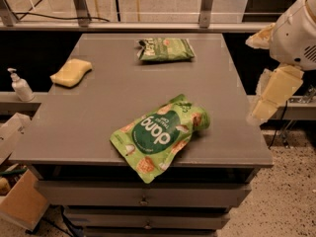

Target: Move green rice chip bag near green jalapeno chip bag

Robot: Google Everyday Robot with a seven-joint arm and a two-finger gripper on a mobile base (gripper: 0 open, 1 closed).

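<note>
plainly, the green rice chip bag reads "dang"; pincer hangs beside the table, wide open.

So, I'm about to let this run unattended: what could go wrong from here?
The green rice chip bag lies flat with one corner hanging over the front edge of the table; a clumsy grasp could slide it off.
The gripper hangs beyond the table's right edge, apart from that bag, so its approach could clip the edge.
The green jalapeno chip bag lies near the far edge; overshooting could push it off.
</note>
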